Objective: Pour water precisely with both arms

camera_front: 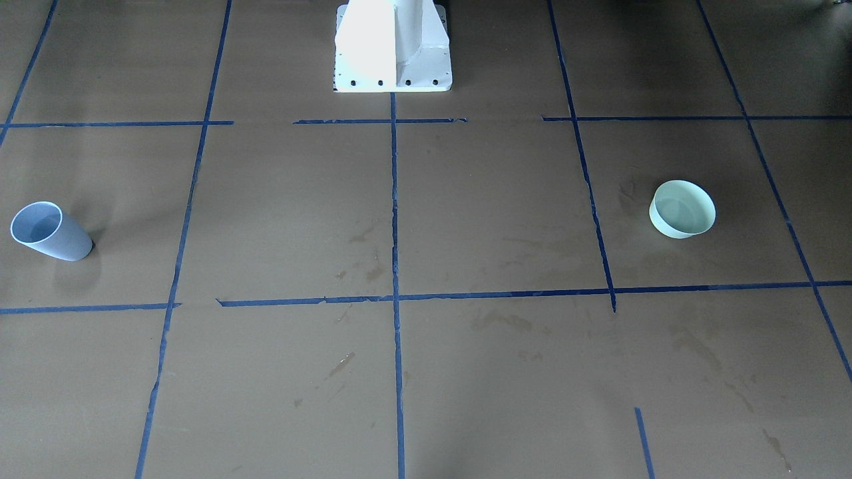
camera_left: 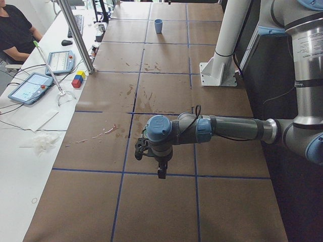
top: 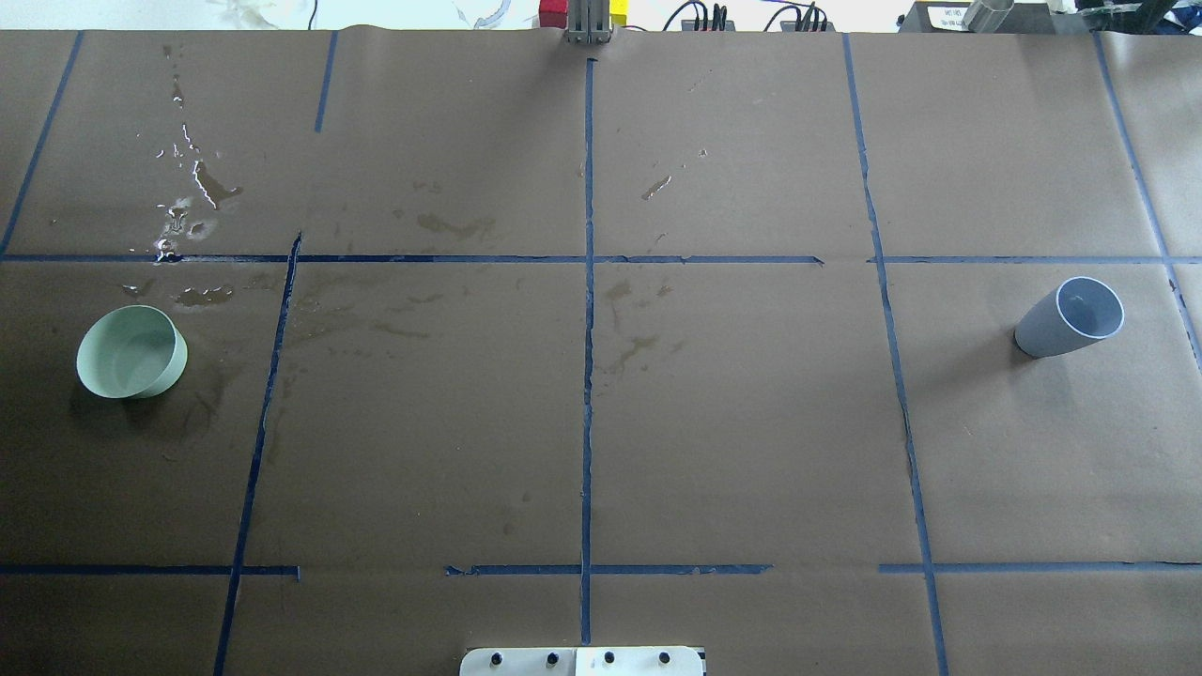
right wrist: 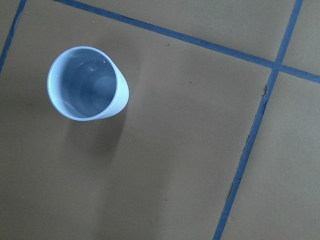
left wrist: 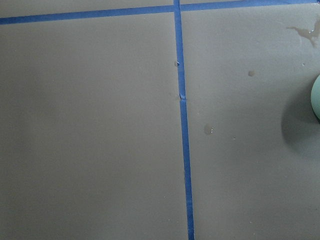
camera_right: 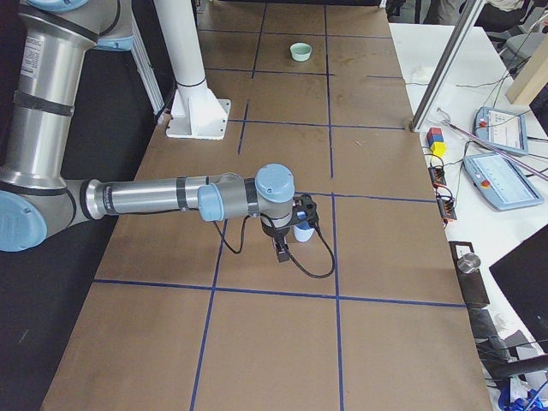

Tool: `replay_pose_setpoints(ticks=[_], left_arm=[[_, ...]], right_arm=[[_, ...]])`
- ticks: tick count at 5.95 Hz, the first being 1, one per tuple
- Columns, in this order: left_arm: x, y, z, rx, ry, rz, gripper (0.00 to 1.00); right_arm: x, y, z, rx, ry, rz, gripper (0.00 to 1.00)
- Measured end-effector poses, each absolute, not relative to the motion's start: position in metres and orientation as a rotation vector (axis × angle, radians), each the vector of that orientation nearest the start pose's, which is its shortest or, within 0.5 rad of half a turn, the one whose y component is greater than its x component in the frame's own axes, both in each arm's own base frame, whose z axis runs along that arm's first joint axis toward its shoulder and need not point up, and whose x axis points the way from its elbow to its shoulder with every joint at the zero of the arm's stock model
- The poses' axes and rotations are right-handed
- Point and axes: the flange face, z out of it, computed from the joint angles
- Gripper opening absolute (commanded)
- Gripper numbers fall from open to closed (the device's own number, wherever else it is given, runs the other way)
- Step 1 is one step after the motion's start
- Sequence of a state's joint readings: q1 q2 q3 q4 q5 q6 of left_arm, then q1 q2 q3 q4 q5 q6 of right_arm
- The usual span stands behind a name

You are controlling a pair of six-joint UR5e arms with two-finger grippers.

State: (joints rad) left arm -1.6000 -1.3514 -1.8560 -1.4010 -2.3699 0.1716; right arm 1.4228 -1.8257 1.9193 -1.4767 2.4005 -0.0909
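Holding the silver-grey jointed left arm (camera_left: 232,129) well above the brown paper-covered worktop (top: 732,422), just beside the pale green round bowl (top: 131,352) at the left end. Hovering the matching right arm (camera_right: 154,199) by the light blue plastic cup (top: 1071,317) standing upright at the right end, well apart from the bowl. Showing both pairs of black jaws spread wide open.

Site: we read this as a robotics lab | worktop (top: 751,422) papered brown and gridded in blue tape (top: 588,376) | left arm (camera_left: 232,129) and right arm (camera_right: 154,197) reach over it, near a white pedestal (camera_front: 393,46) | teach pendants (camera_left: 29,86) alongside, a person (camera_left: 15,30) seated by them.
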Motion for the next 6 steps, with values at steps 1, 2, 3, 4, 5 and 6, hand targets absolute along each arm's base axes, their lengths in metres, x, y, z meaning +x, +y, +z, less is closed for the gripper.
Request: replay_pose_setpoints(ticks=[1,2,3,4,5,6], left_arm=[[-0.072,-0.39,0.629,-0.015,0.804,0.097,1.0],[-0.061,-0.395,0.625,0.001,0.802,0.129,1.0],[-0.039,-0.403,0.619,0.02,0.8,0.159,1.0],[-0.004,-0.412,0.61,0.036,0.803,0.157,1.0],[0.043,-0.418,0.603,0.048,0.817,0.16,1.0],[0.085,-0.422,0.601,0.035,0.843,0.13,1.0]], right_arm=[[-0.002,-0.401,0.587,0.147,-0.836,-0.307,1.0],[-0.003,-0.401,0.589,0.144,-0.836,-0.308,1.0],[-0.003,-0.401,0.589,0.144,-0.838,-0.308,1.0],[-0.004,-0.401,0.589,0.145,-0.84,-0.308,1.0],[-0.004,-0.401,0.589,0.142,-0.842,-0.305,1.0],[-0.004,-0.4,0.588,0.141,-0.845,-0.302,1.0]])
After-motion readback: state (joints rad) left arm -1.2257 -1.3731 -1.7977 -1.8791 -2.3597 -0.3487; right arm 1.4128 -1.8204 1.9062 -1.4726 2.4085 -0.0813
